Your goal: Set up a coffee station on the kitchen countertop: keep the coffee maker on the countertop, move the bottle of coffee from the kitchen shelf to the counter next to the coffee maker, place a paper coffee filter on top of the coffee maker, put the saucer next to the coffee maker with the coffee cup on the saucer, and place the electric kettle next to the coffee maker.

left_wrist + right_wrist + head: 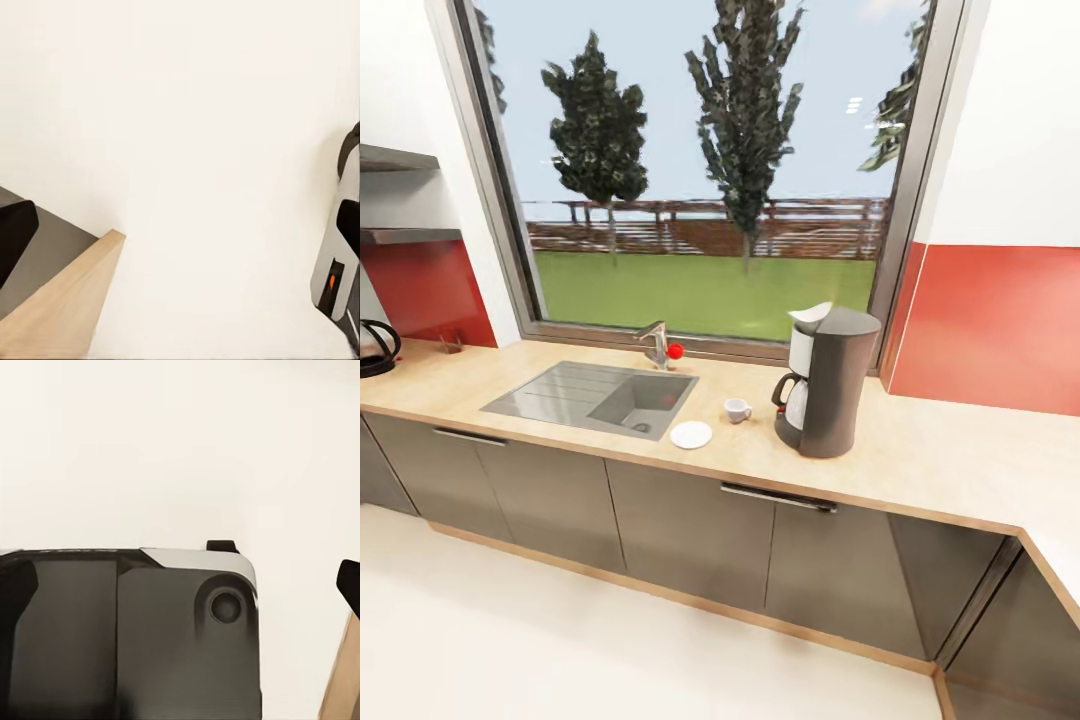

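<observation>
The dark grey coffee maker stands upright on the wooden countertop, right of the sink. A white paper filter rests on its top. A small white coffee cup sits on the counter just left of the machine. The white saucer lies apart from the cup, nearer the front edge. The black electric kettle stands at the counter's far left. In the right wrist view my right gripper is open, its fingertips wide apart over my own base. My left gripper hangs open over the floor with both fingers showing.
A steel sink with a tap is set into the counter under a large window. Grey shelves hang at the far left. The counter turns a corner at the right. Pale floor lies before the cabinets.
</observation>
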{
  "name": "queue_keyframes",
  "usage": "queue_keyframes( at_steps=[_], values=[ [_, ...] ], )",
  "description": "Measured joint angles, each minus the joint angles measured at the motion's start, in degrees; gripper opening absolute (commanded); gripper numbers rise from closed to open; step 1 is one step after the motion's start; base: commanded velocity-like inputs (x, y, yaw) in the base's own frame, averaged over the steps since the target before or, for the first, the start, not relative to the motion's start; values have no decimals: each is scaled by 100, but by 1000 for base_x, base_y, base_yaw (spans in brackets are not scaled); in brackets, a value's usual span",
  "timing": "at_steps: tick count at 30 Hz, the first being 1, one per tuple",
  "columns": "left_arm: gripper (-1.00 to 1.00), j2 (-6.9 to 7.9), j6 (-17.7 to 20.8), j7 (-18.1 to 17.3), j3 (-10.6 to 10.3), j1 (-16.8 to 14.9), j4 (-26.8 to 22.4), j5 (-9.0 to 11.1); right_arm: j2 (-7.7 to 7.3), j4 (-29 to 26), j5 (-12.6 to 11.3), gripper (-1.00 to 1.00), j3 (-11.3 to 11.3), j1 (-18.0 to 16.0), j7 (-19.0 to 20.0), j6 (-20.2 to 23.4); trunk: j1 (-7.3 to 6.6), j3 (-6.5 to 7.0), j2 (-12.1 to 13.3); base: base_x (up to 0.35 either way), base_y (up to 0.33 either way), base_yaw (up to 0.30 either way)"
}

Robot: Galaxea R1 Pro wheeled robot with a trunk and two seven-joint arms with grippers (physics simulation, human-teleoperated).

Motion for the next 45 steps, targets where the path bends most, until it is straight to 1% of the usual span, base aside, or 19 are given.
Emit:
queue_keyframes(
  at_steps=[1,6,15,36,42,45],
  values=[
    [100,-58,15,15,-1,30,19,-7,5,-8,-13,100,-14,0,-5,12,0,0,0,0,0,-24],
    [100,-136,-21,24,-5,36,9,-18,-2,-3,-10,100,-11,0,0,14,0,-4,0,0,0,18],
    [100,-151,-59,18,-9,39,-23,-32,0,5,-6,100,-9,-1,-4,13,0,-62,0,0,0,174],
    [100,-168,-69,18,8,39,-56,-27,3,6,-11,100,-9,-2,-5,13,0,-157,-1,0,0,256],
    [100,-161,-83,21,23,36,-69,-7,2,36,-8,100,-9,-2,-2,13,-1,-180,0,101,214,268],
    [100,-154,-85,18,27,38,-71,5,2,208,-14,100,-16,-2,-3,12,-2,-191,-1,196,281,268]
  ],
)
